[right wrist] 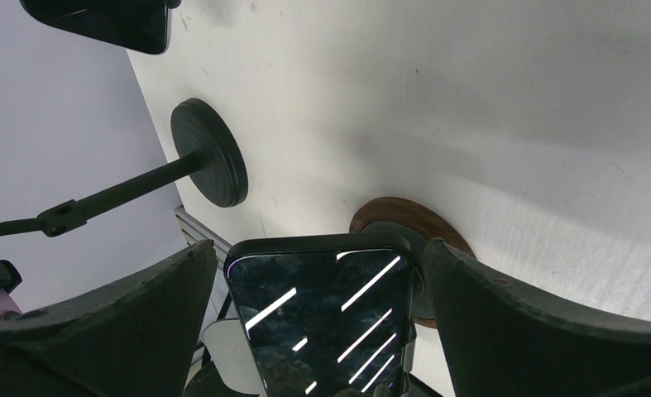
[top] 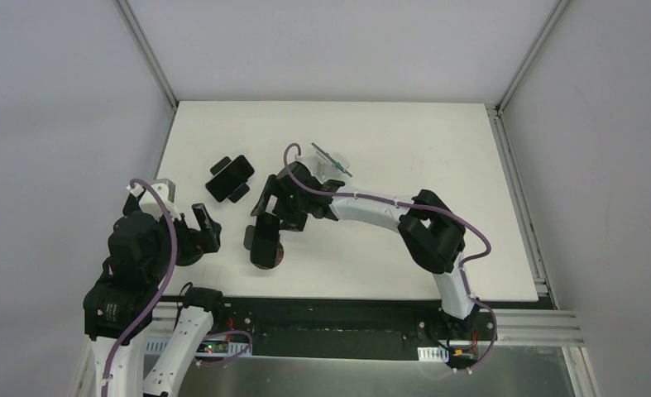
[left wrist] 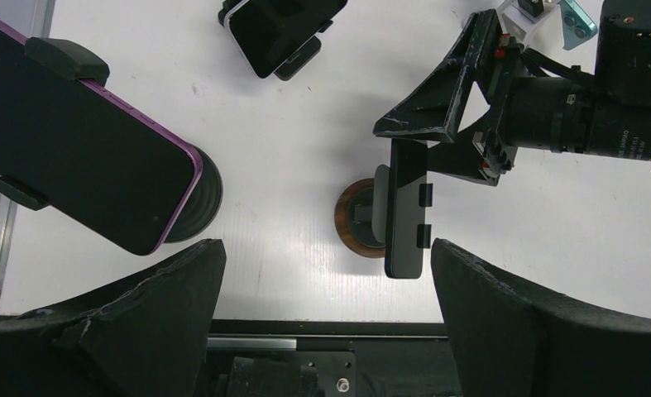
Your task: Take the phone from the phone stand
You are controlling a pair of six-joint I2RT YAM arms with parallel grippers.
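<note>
Black phone, lower centre, held in wooden-based phone stand; right tool straddles it, jaws apart, ready to lift; left tool likewise apart.

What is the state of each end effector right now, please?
Left end effector: open, holding nothing.
Right end effector: open, straddling the phone, not gripping it.

Overhead view: white table enclosed by grey walls, with an aluminium rail along the lower edge. At left, a purple-edged phone is clamped on a stand with a black ribbed disc base. Upper centre-left, a dark phone sits in a black clamp holder. Just right of it, a teal phone rests on a small white stand.
</note>
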